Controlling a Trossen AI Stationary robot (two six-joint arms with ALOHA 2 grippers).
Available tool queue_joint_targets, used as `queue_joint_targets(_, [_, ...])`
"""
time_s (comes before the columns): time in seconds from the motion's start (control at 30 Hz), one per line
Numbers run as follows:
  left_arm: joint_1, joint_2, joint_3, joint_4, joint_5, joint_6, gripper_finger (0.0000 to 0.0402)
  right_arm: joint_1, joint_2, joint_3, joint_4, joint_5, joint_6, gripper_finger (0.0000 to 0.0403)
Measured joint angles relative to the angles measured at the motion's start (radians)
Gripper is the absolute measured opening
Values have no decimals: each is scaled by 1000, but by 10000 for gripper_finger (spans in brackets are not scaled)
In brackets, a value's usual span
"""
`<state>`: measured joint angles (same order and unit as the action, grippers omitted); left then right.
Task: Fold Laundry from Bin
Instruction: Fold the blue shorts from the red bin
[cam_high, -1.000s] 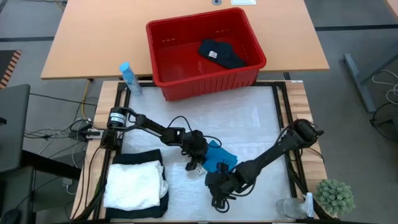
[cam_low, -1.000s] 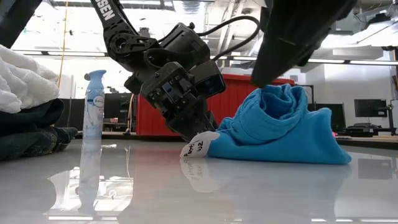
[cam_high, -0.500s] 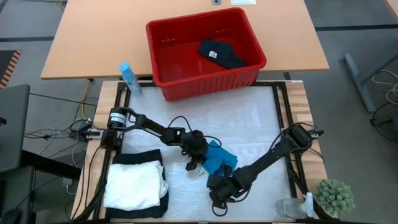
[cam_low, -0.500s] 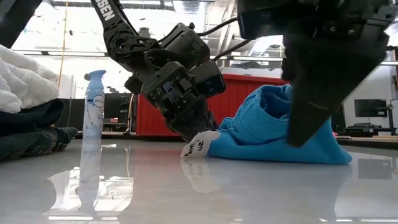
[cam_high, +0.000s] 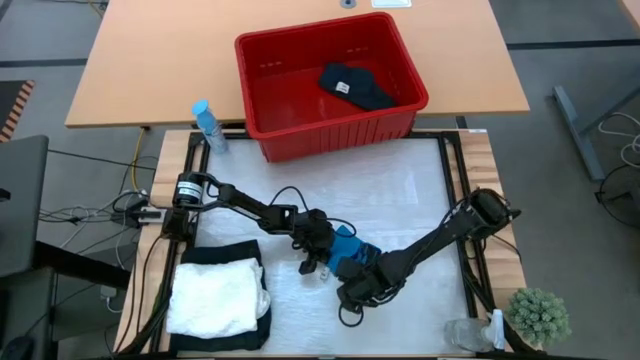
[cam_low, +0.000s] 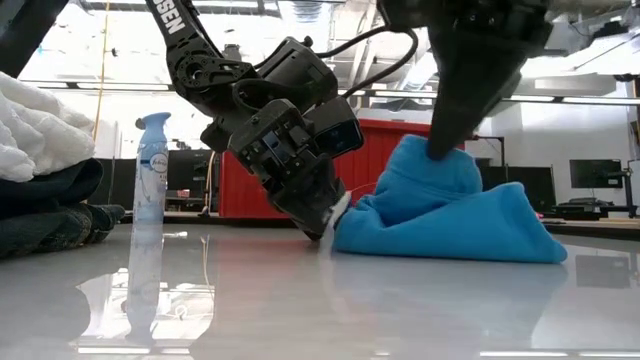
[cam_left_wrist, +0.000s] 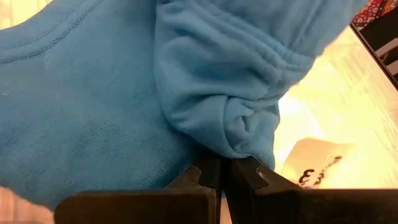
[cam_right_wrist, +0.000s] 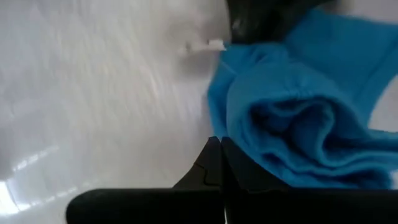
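- The right gripper (cam_low: 440, 150) has swung back over the blue garment (cam_low: 440, 215) and now presses its closed fingers onto the top of the bunched cloth; half a second ago it hung low in front of the cloth.
- The fold still stands bunched, its hood-like pocket open.
- The left gripper (cam_low: 318, 222) stays clamped shut on the garment's near edge, and the white tag (cam_left_wrist: 317, 163) has flipped up beside its fingers.
- The garment lies near the middle of the tabletop's front half, well apart from the red bin (cam_high: 262, 95), which holds one black garment (cam_high: 358, 87).
- Folded white towel (cam_high: 215, 296) on dark clothes sits at the front left corner.
- Judgement: folding this piece is midway.
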<state>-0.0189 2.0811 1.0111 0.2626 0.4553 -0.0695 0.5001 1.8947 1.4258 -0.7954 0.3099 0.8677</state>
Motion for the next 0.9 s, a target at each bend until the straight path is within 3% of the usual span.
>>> queue_joint_targets(0.9, [0, 1, 1, 29, -1, -27, 2, -228, -35, 0, -147, 124, -64, 19])
